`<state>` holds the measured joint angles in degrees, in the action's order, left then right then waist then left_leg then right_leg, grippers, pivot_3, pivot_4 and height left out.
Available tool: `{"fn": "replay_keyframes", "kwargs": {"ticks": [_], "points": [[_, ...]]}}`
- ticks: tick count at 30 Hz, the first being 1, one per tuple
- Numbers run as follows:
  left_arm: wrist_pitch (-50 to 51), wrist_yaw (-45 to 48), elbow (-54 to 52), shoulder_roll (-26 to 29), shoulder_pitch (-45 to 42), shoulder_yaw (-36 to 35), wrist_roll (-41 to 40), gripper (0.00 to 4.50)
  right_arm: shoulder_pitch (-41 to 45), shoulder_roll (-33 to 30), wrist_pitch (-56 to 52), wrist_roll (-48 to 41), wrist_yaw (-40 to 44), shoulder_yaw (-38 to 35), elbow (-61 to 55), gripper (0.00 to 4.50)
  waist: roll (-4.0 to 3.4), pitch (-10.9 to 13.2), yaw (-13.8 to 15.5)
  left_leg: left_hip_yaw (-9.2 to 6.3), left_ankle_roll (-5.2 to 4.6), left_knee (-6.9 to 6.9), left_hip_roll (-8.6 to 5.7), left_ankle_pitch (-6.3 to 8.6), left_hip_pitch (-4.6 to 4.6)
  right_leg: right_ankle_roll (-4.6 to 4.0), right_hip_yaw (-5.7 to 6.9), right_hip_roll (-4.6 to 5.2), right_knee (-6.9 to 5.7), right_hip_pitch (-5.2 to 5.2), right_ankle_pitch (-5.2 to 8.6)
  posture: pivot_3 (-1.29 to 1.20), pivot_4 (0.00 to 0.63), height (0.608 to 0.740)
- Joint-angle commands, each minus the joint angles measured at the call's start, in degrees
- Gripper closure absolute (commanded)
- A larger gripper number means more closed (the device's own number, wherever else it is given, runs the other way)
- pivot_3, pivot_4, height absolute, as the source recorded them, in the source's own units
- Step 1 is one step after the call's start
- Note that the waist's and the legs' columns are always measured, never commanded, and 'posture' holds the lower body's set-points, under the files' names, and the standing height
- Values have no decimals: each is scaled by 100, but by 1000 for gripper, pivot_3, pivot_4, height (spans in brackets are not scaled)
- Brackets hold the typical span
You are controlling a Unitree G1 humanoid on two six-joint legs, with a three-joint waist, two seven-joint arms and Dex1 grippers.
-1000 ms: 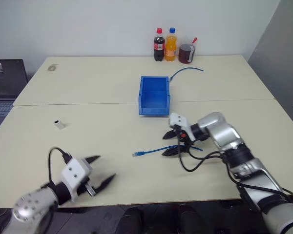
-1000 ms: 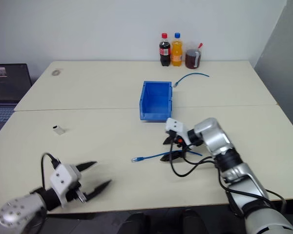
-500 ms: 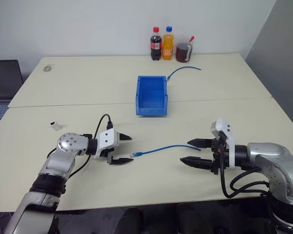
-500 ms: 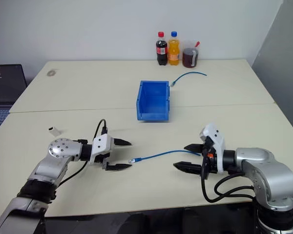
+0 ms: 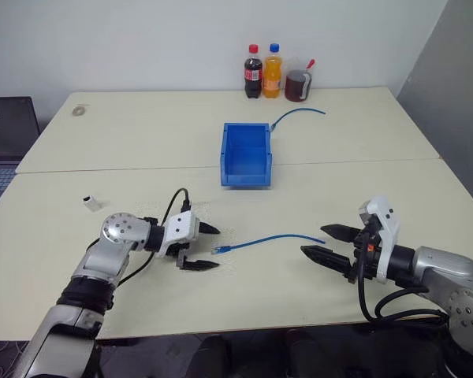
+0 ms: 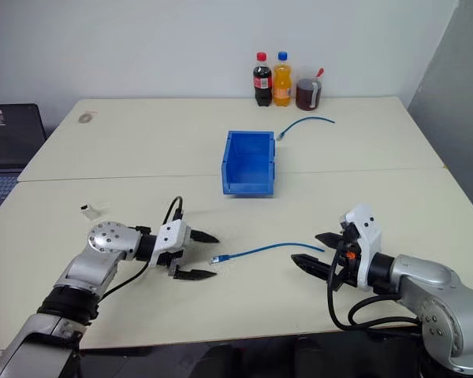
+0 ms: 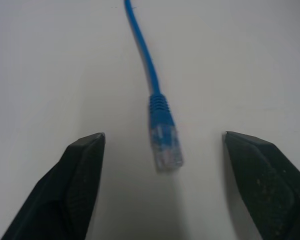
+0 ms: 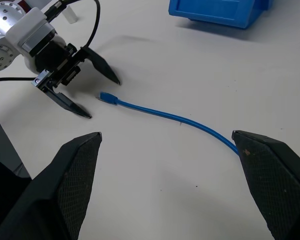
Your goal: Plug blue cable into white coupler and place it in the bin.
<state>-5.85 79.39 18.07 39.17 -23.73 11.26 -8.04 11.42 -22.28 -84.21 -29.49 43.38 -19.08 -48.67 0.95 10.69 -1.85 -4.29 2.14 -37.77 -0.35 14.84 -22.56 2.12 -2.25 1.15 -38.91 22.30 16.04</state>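
Observation:
The blue cable (image 5: 268, 239) lies loose on the table's near half. Its clear plug (image 7: 165, 150) points to the left. My left gripper (image 5: 217, 248) is open, with a finger on each side of the plug and neither touching it. My right gripper (image 5: 314, 240) is open at the cable's other end, and the cable runs up to one of its fingers (image 8: 270, 175). The white coupler (image 5: 89, 202) stands alone near the table's left edge, well away from both grippers. The bin (image 5: 245, 177) stands in the middle of the table, open side up, with nothing in it.
Two soda bottles (image 5: 263, 71) and a jar of dark liquid (image 5: 298, 85) stand at the table's far edge. A short curved blue cable (image 5: 299, 114) lies right of the bin. A laptop (image 5: 4, 126) sits off the left side. A seam crosses the table (image 5: 142, 150).
My left arm has swung in from the front left corner to the plug, and its fingers have narrowed a little. My right gripper has drawn back to the right, off the cable's middle.

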Motion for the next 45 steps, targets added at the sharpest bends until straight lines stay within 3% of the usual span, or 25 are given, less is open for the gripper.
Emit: {"fn": "replay_keyframes", "kwargs": {"ticks": [1, 5, 13, 18, 21, 27, 30, 36, 42, 45], "points": [[99, -24, -131, 80, 128, 91, 108, 1664, -28, -48, 83, -287, -153, -106, -147, 58, 0, 0, 1, 0, 0, -1, 0, 0, -1, 3, 0, 0, 0, 0, 2, 0, 150, 740], [162, -67, -92, 159, 139, 54, 163, 2370, -17, -142, 115, -476, -247, -155, -62, 58, 0, 0, 2, 3, -1, -6, -1, -1, 1, 14, -4, 0, 1, -1, 8, 0, 150, 740], [526, -97, 38, 190, 75, 57, 120, 4239, -38, -214, 251, -846, -495, -20, 66, 58, -1, -1, 0, 2, -11, -4, 3, -7, 5, 16, -4, -4, -2, -2, 10, 0, 150, 740], [942, -20, -310, 271, 275, 27, -65, 4385, -62, -317, 374, -1019, -613, 12, 163, 58, -1, -1, -11, 4, -11, -4, 3, -7, 5, 17, -7, -4, -1, -2, 10, 0, 150, 740], [2241, -217, -690, 216, 241, -74, -382, 4386, -82, -355, 430, -1141, -694, 26, 199, 58, -1, -1, -14, 4, -11, -2, 4, -7, 5, 17, -7, -4, 0, -1, 10, 0, 150, 740], [7870, -653, -1251, 2, -715, -962, -2706, 4386, -23, 174, -195, -2335, -707, -684, 283, 58, 12, 8, -10, -14, -12, -10, 3, -7, -12, 20, 12, -11, -3, 3, 12, 0, 150, 740], [9493, -782, -1211, -124, -1006, -1536, -3698, 4386, -16, 540, -635, -3222, -828, -1116, 519, 58, 12, 8, -23, -17, -11, -10, 3, -7, -15, 21, 17, -12, -2, 3, 12, 0, 150, 740], [9835, -2184, -564, -184, -1230, -1923, -6215, 4386, -393, 779, -509, -4978, -1689, -1232, 1365, 58, 12, 8, -44, -18, -11, 1, 6, -7, -12, 2, 5, 14, -2, 7, 2, 0, 150, 740], [9727, -4091, -328, -624, -1525, -1890, -8841, 4386, 31, 342, 1393, -7801, -3717, 106, 2377, 58, 11, 9, -18, -19, -9, -11, 6, -8, -14, 9, -14, 28, -1, 7, 5, 0, 150, 740], [9115, -4986, -543, -576, -1346, -1414, -10303, 4386, 336, 177, 2066, -8332, -4107, 622, 2456, 58, 11, 8, -36, -16, -9, -9, 5, -8, -15, 16, -18, 28, 1, 7, 10, 0, 150, 740]]}}
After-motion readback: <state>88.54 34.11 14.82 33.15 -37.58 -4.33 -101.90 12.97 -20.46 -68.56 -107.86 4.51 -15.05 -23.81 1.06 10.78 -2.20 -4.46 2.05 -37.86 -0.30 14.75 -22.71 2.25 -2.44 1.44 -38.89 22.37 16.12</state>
